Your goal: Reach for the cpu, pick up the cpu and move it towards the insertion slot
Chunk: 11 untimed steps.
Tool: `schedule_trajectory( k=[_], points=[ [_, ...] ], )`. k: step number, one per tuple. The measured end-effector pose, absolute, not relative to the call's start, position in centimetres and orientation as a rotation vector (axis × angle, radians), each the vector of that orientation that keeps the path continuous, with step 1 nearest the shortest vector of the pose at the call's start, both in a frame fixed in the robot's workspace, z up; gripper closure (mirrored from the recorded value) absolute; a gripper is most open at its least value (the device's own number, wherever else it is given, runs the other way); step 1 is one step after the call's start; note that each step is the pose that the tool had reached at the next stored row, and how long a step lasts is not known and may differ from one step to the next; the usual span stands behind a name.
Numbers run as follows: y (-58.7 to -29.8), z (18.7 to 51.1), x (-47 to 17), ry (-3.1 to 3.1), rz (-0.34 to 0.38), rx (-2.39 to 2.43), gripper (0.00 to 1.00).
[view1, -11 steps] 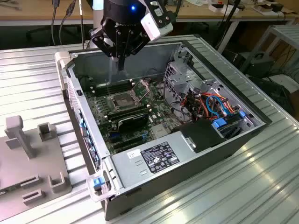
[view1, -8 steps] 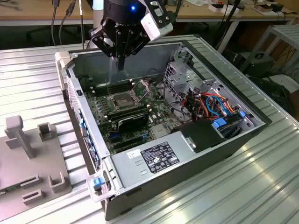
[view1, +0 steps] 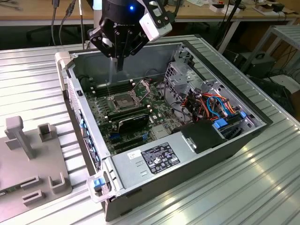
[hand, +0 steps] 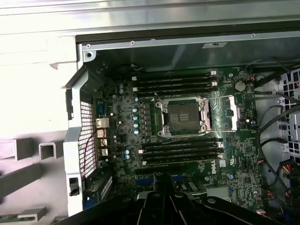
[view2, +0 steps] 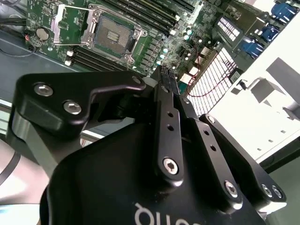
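My gripper (view1: 119, 67) hangs over the open computer case, above and a little behind the insertion slot (view1: 124, 100) on the green motherboard. Its black fingers are pressed together and point down, as both wrist views show (view2: 164, 75) (hand: 164, 180). I see nothing between them. The insertion slot (hand: 183, 116) is a square socket with a silver frame and a dark centre, and its cover plate (hand: 225, 110) is swung open to one side. The second wrist view also shows the insertion slot (view2: 112, 35) beyond the fingertips. I cannot make out the cpu.
Long black memory slots (hand: 180, 150) flank the socket. A black finned block (view1: 133, 121) lies in front of it. The drive cage (view1: 180, 77), coloured cables (view1: 213, 105) and power supply (view1: 157, 159) crowd the exterior view's right. A grey fixture (view1: 28, 159) stands outside the case at the left.
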<state>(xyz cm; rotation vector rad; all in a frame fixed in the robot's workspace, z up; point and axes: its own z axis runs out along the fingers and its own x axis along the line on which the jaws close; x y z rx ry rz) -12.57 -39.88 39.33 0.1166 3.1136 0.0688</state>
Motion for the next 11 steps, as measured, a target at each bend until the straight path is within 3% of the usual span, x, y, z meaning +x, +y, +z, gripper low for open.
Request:
schedule_trajectory(
  k=[11],
  points=[
    [-39.88,39.33,-13.22,3.114,0.069,0.117,0.89]
  ],
)
